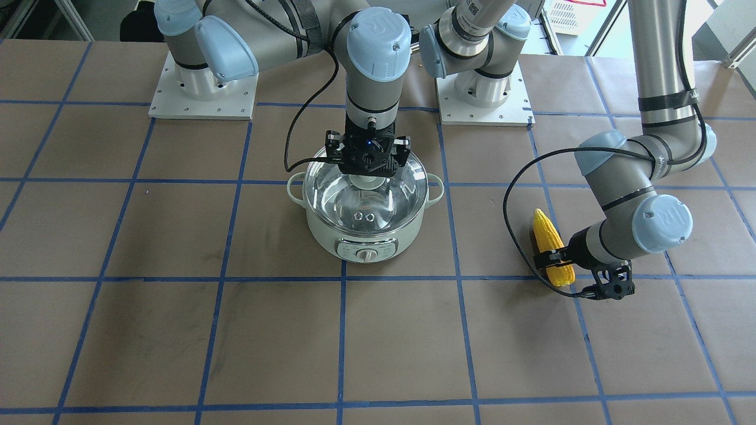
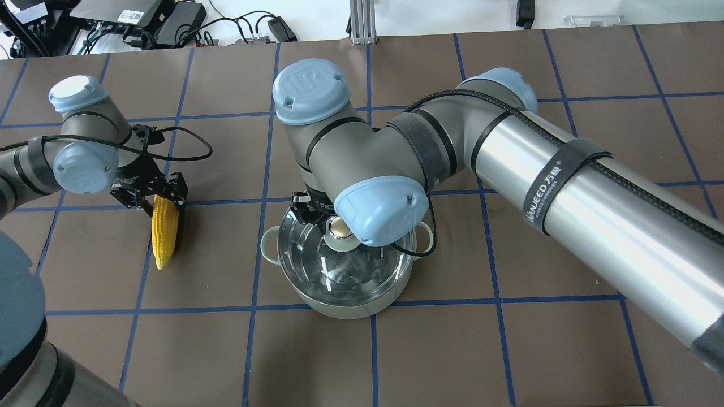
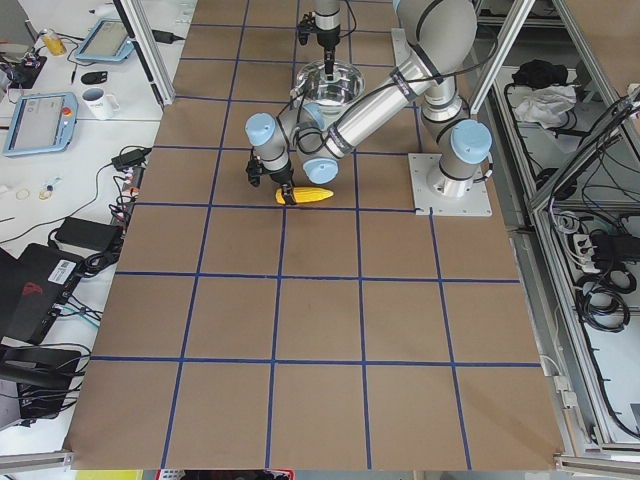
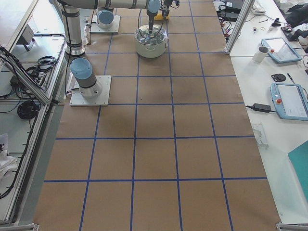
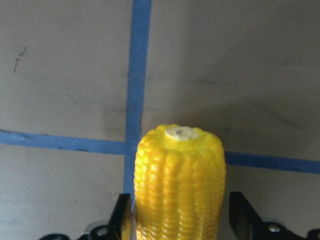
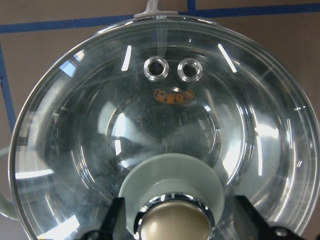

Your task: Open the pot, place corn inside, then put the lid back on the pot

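**A:** Why do we have both arms down at once?

**B:** We read it as splitting the work. The lid (image 1: 366,198) sits closed on the pot (image 1: 366,242), so nothing goes in until it comes off. Our right gripper (image 6: 179,217) hangs straight over the knob (image 6: 172,182), the only part of that glass dome offering a hold. The corn (image 1: 553,248) lies flat on the table (image 1: 177,330), well apart from the pot on our left side. Our left gripper (image 2: 164,195) is set across it near the blunt end, with the tapered tip pointing toward our base.

**A:** Do we have the knob?

**B:** Not as we see it. In the right wrist view the fingers (image 6: 116,222) stand wide, one on each side of the knob, neither pressing it. Nothing is held, and the lid's rim rests level on the pot.

**A:** And the left pincer?

**B:** Wide as well, straddling the ear. In the left wrist view one finger (image 5: 122,215) looks close against the kernels, though we cannot tell if it touches. The other stands clear, with table showing between it and the corn. So the corn is bracketed but not clamped, and it lies on the paper.

**A:** So where are we?

**B:** We judge the opening step barely begun. The knob is round and smooth, so we want a centred squeeze before lifting. The ear may roll if one finger meets it first.
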Tool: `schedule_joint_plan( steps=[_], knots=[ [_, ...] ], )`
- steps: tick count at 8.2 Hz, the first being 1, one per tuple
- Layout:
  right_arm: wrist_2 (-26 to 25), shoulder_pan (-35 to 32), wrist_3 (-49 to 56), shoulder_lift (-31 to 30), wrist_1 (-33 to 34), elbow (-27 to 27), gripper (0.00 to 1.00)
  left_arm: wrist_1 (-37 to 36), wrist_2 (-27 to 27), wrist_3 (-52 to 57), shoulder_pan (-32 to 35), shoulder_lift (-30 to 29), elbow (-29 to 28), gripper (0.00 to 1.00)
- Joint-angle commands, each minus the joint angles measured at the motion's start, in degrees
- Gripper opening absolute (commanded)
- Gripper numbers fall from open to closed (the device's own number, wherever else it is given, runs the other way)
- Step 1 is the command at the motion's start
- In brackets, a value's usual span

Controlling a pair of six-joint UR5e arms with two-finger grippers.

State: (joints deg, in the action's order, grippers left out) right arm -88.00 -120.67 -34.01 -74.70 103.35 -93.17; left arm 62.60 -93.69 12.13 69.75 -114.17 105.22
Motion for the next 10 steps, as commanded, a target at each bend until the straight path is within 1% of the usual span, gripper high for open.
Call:
schedule_joint_plan(
  steps=[1,2,4,5,6,7,8,9,10],
  knots=[
    [0.0,0.0,0.1,0.0,0.0,0.1,0.59,0.2,0.4,4.9,0.0,0.6,0.0,0.38],
    [0.1,0.0,0.2,0.0,0.0,0.1,0.51,0.2,0.4,7.3,0.0,1.0,-0.1,0.27],
    [1.3,0.0,-0.1,-0.1,0.0,0.4,0.34,0.9,0.6,8.3,0.2,2.9,-0.3,0.26],
    [1.6,0.0,-0.2,-0.5,0.0,0.7,0.33,2.5,1.7,7.5,0.4,5.4,-0.2,0.26],
    [1.4,0.1,-0.2,-1.3,0.0,1.1,0.33,7.9,2.5,6.5,0.6,6.8,-0.5,0.26],
    [1.4,0.2,-0.2,-2.6,-0.1,1.3,0.33,9.2,5.9,6.1,0.6,7.6,-1.1,0.27],
    [0.7,1.4,0.3,-3.8,-1.2,1.3,0.33,9.6,7.2,6.1,1.3,8.1,-1.9,0.27],
    [0.4,3.5,1.4,-5.7,-2.5,1.6,0.33,10.0,7.8,5.8,1.9,8.6,-2.8,0.31],
    [0.3,8.0,6.0,-8.2,-5.2,1.6,0.33,10.0,9.6,3.9,3.9,9.7,-3.6,0.35]
  ],
)
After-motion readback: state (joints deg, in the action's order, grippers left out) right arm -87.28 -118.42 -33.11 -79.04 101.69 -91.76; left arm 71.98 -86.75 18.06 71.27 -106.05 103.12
